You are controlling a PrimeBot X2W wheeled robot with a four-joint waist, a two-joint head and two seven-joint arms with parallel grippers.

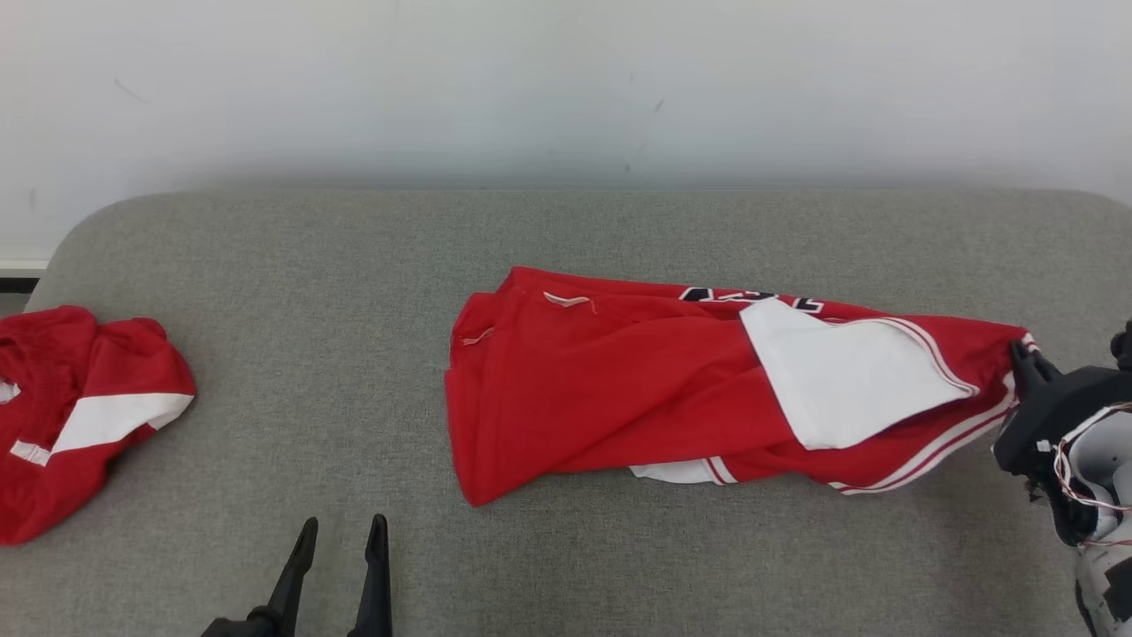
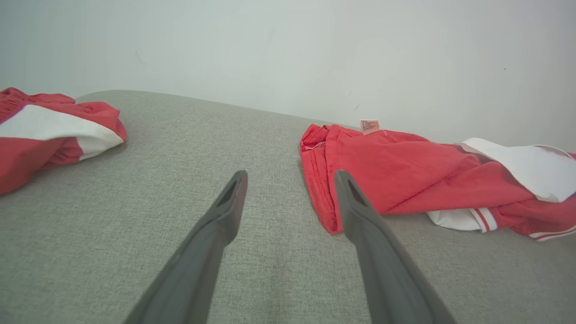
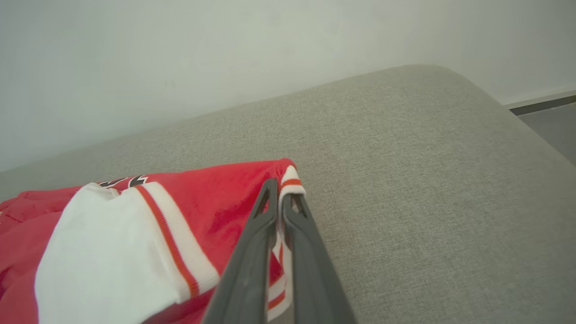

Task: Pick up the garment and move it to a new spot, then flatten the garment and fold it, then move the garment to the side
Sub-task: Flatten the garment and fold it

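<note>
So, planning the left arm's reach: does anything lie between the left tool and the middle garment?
Nothing visible does; bare grey cushion separates the open left tool from the garment.

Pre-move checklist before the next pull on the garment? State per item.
1. Right claw grip: ok. It is shut on the garment at its striped hem.
2. Left claw free: ok. It is open and holds nothing, just short of the garment's left corner.
3. Garment flat: not ok. It is creased, with a white panel flipped over the red.
4. Layers caught in the grip: cannot tell, since the fingers hide the pinch.
5. Second red garment out of the way: ok. It lies apart at the cushion's left end.
</note>
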